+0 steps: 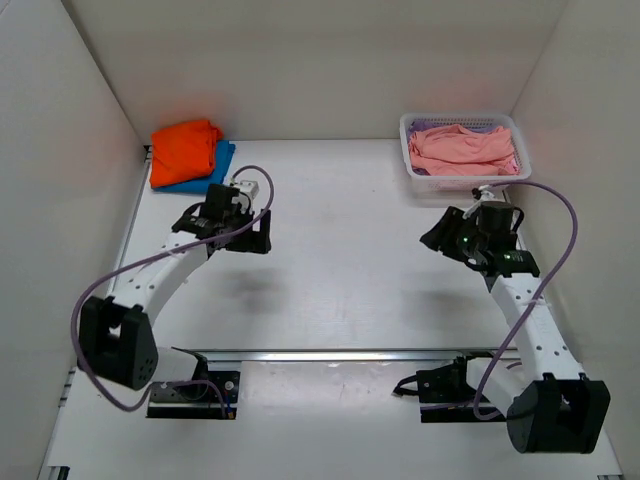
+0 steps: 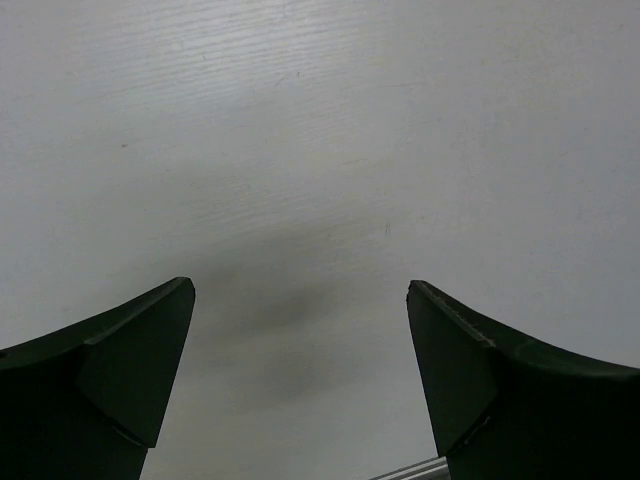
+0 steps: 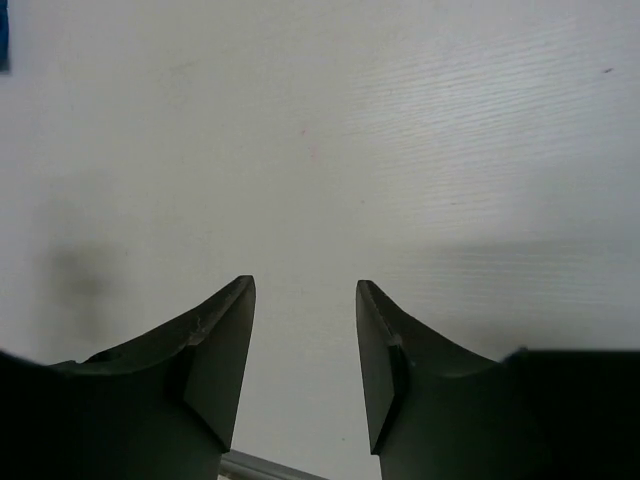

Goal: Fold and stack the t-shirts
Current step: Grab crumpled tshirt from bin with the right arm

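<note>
A folded bright orange t-shirt lies on a folded blue t-shirt at the back left of the table. A salmon-pink t-shirt is bunched in the white mesh basket at the back right, with a bit of lavender-purple cloth behind it. My left gripper is open and empty, just in front of the stack; its wrist view shows only bare table. My right gripper is open and empty, in front of the basket; its wrist view shows bare table too.
White walls close the table on the left, back and right. A metal rail runs across the near edge in front of the arm bases. A sliver of blue shows at the top left of the right wrist view.
</note>
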You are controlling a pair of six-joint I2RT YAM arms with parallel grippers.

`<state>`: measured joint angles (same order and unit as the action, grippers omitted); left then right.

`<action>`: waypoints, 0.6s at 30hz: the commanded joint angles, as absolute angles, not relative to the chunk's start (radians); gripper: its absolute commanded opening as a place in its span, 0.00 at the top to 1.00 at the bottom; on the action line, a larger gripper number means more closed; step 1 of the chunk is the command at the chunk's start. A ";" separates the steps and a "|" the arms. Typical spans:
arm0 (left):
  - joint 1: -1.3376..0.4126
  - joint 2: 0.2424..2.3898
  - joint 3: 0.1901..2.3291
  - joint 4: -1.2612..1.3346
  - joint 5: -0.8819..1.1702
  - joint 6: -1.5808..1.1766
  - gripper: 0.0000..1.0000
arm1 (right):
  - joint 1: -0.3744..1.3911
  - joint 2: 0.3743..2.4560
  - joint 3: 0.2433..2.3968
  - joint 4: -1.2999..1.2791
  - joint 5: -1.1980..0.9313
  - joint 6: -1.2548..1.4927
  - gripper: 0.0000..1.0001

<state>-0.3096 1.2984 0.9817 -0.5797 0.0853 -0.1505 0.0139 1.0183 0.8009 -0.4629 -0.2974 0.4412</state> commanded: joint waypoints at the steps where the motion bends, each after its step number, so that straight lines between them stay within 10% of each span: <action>1: -0.308 1.383 1.045 -0.661 0.044 -0.166 0.01 | -0.035 0.962 0.811 -0.428 -0.270 0.379 0.57; 12: -0.216 1.216 0.910 -0.450 0.014 -0.113 0.05 | -0.146 1.521 1.392 -0.379 -0.244 0.262 0.47; 14: -0.233 1.224 0.926 -0.430 0.002 -0.088 0.36 | -0.153 1.706 1.544 -0.391 -0.213 0.247 0.46; 15: -0.239 1.224 0.933 -0.420 -0.030 -0.084 0.79 | -0.161 1.751 1.654 -0.403 -0.204 0.241 0.46; 16: -0.239 1.221 0.928 -0.402 -0.053 -0.087 0.97 | -0.164 1.846 1.768 -0.428 -0.199 0.248 0.46; 18: -0.235 1.197 0.901 -0.347 -0.066 -0.089 0.98 | -0.178 2.036 1.930 -0.465 -0.175 0.232 0.45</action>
